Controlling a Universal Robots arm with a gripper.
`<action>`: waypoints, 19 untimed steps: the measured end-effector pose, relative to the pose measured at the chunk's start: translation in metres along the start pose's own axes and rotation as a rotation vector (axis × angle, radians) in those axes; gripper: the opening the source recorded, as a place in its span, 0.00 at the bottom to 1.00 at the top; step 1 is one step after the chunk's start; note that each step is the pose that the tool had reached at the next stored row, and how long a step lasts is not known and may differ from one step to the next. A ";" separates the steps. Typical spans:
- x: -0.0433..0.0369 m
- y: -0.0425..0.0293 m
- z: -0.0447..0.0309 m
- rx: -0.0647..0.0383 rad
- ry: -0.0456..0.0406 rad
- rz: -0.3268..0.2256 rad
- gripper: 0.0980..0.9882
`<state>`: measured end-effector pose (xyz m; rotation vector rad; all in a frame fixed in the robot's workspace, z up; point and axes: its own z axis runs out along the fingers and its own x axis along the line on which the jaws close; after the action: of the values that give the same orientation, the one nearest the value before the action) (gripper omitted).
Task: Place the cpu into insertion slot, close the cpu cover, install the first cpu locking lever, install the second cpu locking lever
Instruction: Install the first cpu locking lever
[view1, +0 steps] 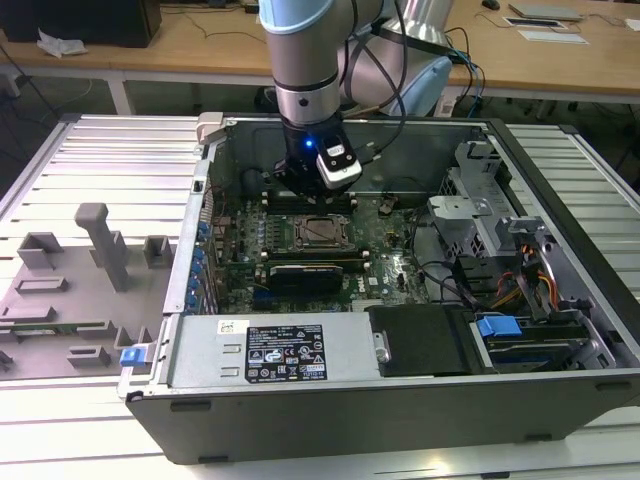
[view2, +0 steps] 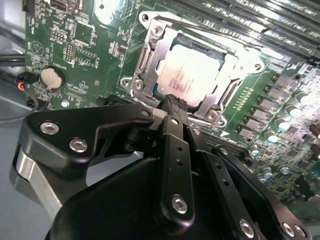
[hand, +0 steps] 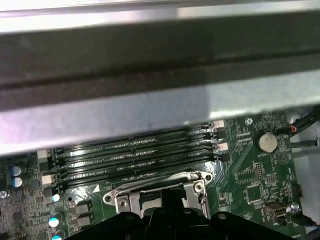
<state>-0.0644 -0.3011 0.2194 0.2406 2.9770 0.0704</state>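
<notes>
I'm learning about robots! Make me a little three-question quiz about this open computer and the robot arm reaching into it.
1. True or false: the cpu is lying outside the computer case.
2. Pick one. In the second wrist view, which is the tool nearest to?
A. the cpu cover
B. a blue clip
C. a white sticker
3. Fill in the gap: the circuit board around the chip is coloured ____.

Key
1. False. It sits inside the case, and the silver cpu cover frames it.
2. A
3. green
</notes>
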 end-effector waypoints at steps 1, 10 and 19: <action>0.0000 0.0000 -0.0001 0.000 0.0004 0.000 0.01; -0.0004 -0.0006 0.0003 0.012 0.0365 0.000 0.01; -0.0036 -0.0199 -0.0003 0.039 0.0680 -0.001 0.01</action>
<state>-0.0641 -0.3213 0.2190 0.2456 3.0484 0.0213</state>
